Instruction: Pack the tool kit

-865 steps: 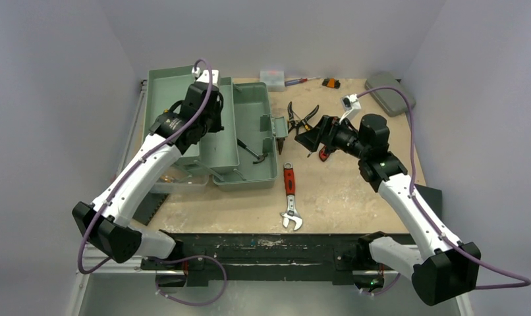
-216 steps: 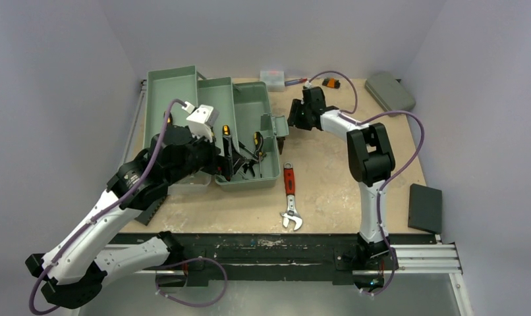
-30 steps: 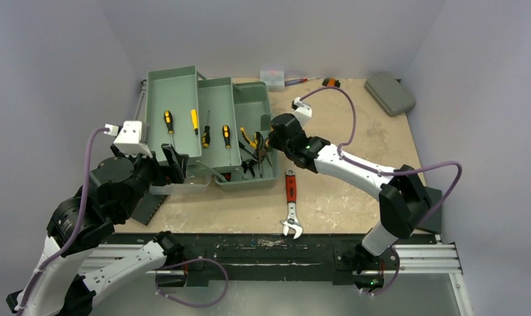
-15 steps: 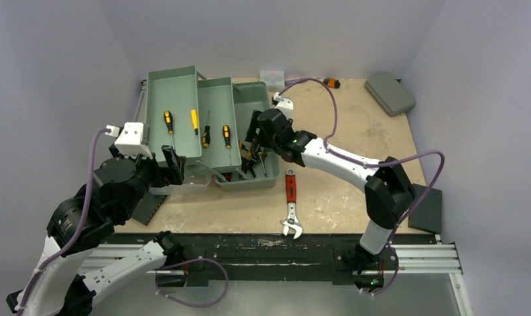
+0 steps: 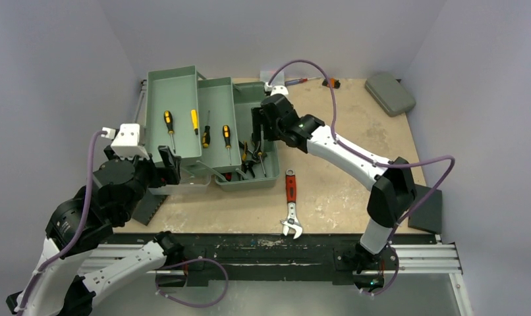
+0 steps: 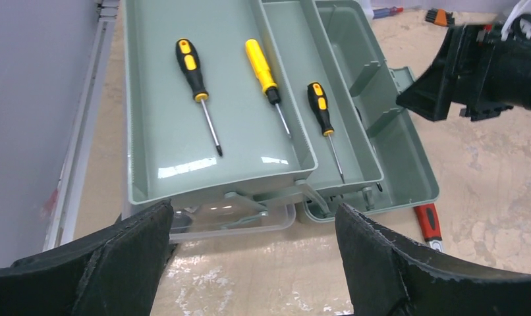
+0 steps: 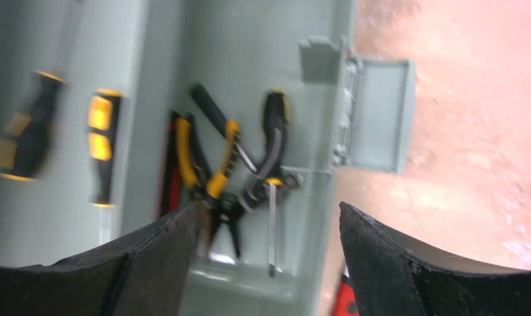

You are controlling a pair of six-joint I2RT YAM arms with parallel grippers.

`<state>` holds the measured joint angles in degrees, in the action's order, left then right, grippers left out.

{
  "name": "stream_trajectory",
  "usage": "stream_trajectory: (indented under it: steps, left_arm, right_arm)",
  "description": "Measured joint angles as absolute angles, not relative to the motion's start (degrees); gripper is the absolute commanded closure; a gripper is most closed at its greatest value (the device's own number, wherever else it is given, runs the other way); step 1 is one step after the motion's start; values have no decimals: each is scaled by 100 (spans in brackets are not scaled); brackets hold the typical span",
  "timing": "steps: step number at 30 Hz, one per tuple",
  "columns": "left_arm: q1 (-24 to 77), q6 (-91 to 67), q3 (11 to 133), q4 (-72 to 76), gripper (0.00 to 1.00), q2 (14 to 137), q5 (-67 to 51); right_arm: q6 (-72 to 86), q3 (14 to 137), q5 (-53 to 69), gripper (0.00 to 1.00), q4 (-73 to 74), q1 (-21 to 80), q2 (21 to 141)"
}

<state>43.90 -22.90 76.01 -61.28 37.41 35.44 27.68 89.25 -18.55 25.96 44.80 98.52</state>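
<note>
Right wrist: right hand (image 7: 269, 209), spread wide, above tool kit (image 7: 250, 59) btm.

top cam overhead, both wrist cams near, sharing toolbox (image 5: 174, 92)

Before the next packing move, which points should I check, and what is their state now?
1. Right gripper open and empty over the toolbox: ok.
2. Left gripper open, holding nothing: ok.
3. Pliers lying inside the bottom compartment: ok.
4. Red wrench packed: not ok, it lies on the table.
5. Trays folded out for access: ok.
6. Small items at the far edge belong to the kit: cannot tell.
</note>
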Motion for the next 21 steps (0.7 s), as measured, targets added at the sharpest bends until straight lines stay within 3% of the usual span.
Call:
stream_trajectory:
  steps: [7,14,18,21]
  left_arm:
    - [4390,-2394,7566,-6410,9,3441,4399]
    - [4390,-2576,7229,-6678,2,3026,5190]
    - [4390,-2598,7094,-6702,0,2871,5422]
    - [4390,-2593,6866,-6685,0,2808,5509]
  right_arm:
    - [2600,8794,-1426,31,3369,4147,10228]
    - [2477,8794,-692,60,3367,3833,10628]
    - [2447,8707,-429,88,3301,3649,10975]
    - [2585,8578,-244,100,3107,3555,10989]
